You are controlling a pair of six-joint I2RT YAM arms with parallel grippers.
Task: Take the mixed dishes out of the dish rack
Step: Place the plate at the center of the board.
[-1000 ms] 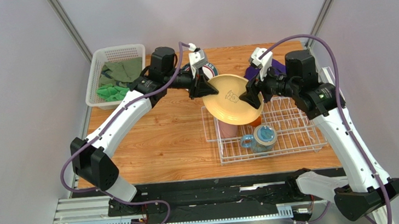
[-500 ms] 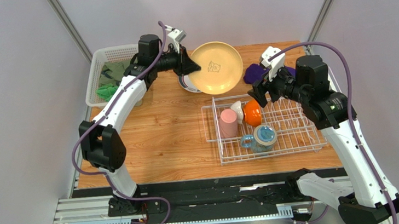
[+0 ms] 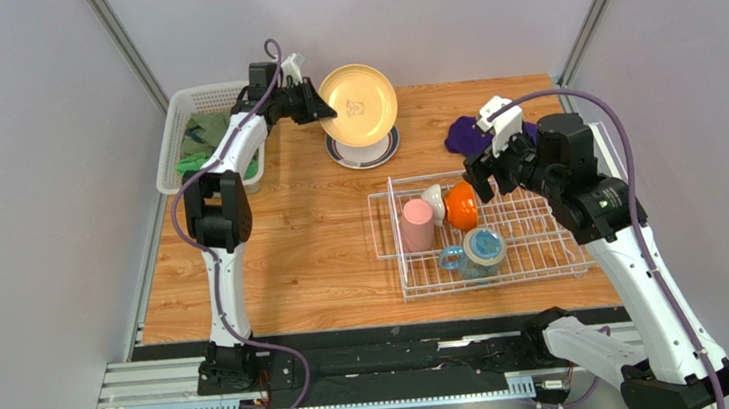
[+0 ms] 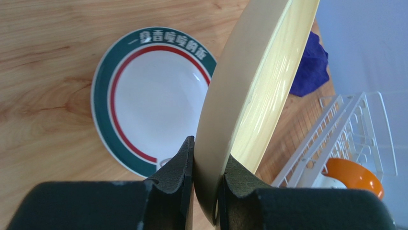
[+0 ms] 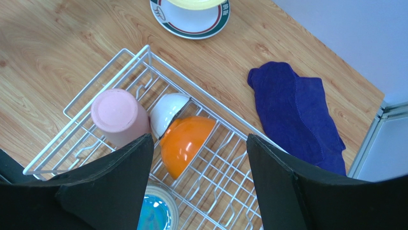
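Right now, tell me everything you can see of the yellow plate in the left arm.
The yellow plate is round, glossy cream-yellow, shallow with a raised rim, and bears a small dark mark in the middle of the side facing the top camera. It hangs in the air, on edge and tilted. The left tool is shut on its rim, one black finger on each face. Below it a green-rimmed plate lies on the table; they do not appear to touch.

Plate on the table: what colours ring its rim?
The round white plate has a green band, red inner line; left wrist view.
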